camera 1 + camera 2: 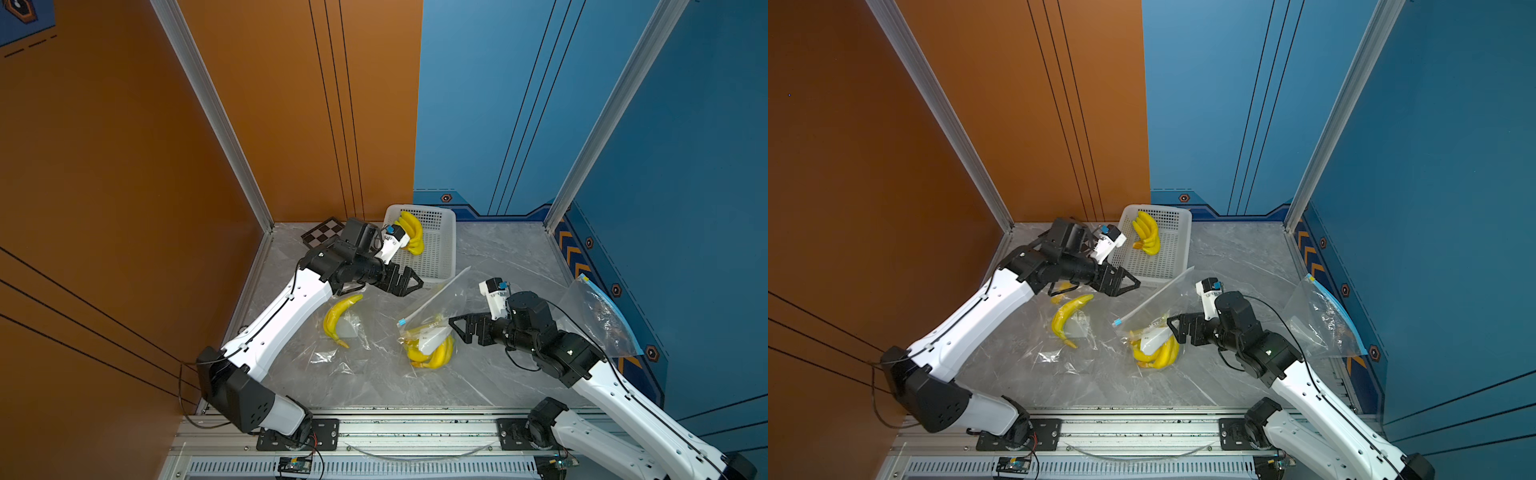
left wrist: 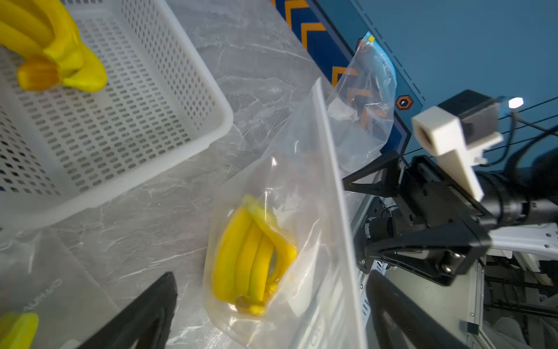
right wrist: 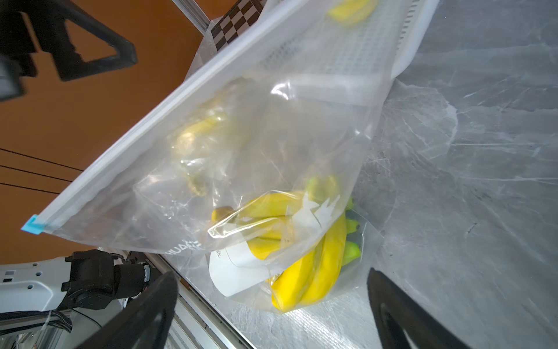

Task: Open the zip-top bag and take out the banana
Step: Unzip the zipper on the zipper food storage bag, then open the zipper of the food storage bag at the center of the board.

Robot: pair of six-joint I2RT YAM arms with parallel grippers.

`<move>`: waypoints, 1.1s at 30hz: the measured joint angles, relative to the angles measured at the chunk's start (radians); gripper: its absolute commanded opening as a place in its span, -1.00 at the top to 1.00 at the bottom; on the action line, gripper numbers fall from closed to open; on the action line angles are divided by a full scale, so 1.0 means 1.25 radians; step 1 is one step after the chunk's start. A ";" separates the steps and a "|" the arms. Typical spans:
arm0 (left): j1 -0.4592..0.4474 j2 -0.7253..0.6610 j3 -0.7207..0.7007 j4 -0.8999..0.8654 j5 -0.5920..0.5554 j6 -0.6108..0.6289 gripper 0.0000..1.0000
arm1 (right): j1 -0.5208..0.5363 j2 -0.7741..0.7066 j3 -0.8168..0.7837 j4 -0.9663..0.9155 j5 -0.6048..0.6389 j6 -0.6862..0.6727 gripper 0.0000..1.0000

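Left tool (image 1: 409, 284) has jaws apart and empty, hanging at 11 o'clock of the zip-top bag (image 1: 436, 307). Right tool (image 1: 457, 330) is also apart and empty, at 3 o'clock, just beside the film. The bag stands mid-worktop (image 1: 498, 374). Its zip strip (image 3: 145, 125) is on top and looks sealed, with the blue slider (image 1: 402, 322) at the 9 o'clock end. The banana bunch (image 1: 432, 353) is slumped at the bottom. Expect thin, soft, slippery film that crumples, with the bunch as the only real weight. You pinch the stiffer strip with one tool and work the slider with the other. Basket (image 1: 438, 259) sits at 12 o'clock.
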 measured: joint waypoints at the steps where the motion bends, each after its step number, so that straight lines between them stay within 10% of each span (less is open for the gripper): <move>1: 0.002 0.027 -0.001 0.000 0.005 -0.008 -0.97 | -0.004 0.009 -0.004 0.014 -0.010 0.002 -0.99; 15: -0.046 0.137 -0.001 0.036 0.136 -0.064 -0.63 | -0.009 0.196 -0.037 0.239 -0.125 0.006 -0.84; 19: -0.070 0.139 -0.007 0.054 0.164 -0.080 -0.44 | 0.005 0.237 -0.005 0.254 -0.130 -0.021 -0.52; 26: -0.059 0.139 -0.019 0.071 0.181 -0.094 -0.36 | 0.018 0.269 0.046 0.252 -0.128 -0.066 0.86; 33: -0.023 0.123 -0.038 0.073 0.179 -0.094 -0.47 | 0.019 0.236 0.053 0.204 -0.122 -0.155 0.98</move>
